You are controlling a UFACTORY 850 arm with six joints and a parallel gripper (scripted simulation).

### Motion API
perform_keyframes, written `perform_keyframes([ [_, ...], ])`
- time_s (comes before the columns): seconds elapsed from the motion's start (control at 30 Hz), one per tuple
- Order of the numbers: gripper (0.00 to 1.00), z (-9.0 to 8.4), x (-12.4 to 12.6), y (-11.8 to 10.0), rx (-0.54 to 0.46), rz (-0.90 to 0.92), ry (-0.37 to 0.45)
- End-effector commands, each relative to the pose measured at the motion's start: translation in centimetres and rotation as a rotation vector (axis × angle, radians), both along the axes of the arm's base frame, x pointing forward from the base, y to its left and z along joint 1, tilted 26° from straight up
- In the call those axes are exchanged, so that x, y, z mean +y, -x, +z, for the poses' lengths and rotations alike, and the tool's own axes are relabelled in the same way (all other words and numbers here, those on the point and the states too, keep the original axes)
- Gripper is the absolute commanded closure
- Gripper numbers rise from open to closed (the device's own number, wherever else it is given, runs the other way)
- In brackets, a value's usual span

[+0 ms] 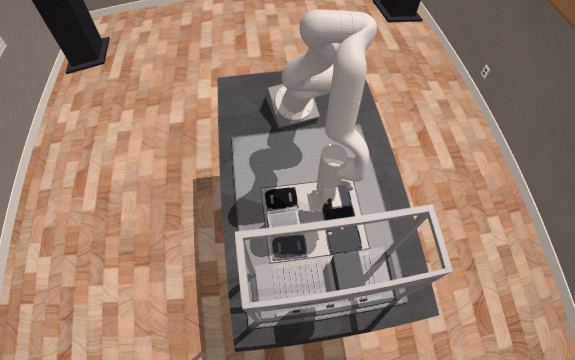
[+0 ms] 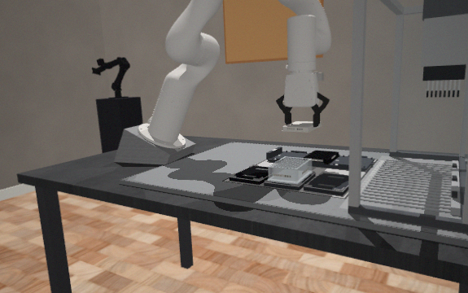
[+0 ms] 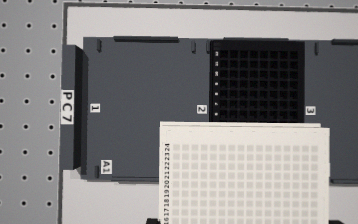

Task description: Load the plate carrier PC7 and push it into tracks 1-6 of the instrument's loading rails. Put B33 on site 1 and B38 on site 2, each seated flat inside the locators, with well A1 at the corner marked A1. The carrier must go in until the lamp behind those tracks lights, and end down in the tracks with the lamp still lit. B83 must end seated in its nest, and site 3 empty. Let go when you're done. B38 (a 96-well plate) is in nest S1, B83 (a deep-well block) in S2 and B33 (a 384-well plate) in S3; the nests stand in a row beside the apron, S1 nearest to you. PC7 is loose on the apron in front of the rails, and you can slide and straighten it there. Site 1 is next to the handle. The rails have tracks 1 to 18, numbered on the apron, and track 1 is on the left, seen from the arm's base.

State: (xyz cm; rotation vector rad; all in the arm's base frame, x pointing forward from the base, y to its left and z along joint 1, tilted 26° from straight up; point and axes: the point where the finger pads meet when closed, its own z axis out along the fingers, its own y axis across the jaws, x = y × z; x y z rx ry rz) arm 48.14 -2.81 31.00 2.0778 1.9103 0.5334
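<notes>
My gripper (image 2: pixel 302 118) is shut on B33 (image 2: pixel 297 128), a white 384-well plate, and holds it level well above the table. In the wrist view B33 (image 3: pixel 245 172) fills the lower right. Below it lies carrier PC7 (image 3: pixel 67 106), handle to the left. Site 1 (image 3: pixel 147 107) is bare, with its A1 mark at the lower left corner. B38 (image 3: pixel 256 82), a black 96-well plate, sits on site 2. Site 3 (image 3: pixel 345 107) is bare. B83 (image 2: pixel 290 170), a pale deep-well block, sits in the middle nest.
The nests on either side of B83, S1 (image 2: pixel 250 174) and S3 (image 2: pixel 327 183), are empty. The ribbed loading rails (image 2: pixel 408 183) lie inside the instrument's frame, whose upright post (image 2: pixel 356 106) stands close to the right of my gripper.
</notes>
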Motion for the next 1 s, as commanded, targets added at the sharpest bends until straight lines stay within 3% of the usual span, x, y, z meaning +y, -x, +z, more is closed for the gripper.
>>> perform_keyframes([
  [0.0,1.00,-0.3,1.6,1.0,0.001,-0.003,0.005],
  [0.6,1.00,-2.1,8.0,5.2,0.001,-0.003,0.004],
  [0.97,1.00,-2.1,8.0,5.2,0.001,-0.003,0.004],
])
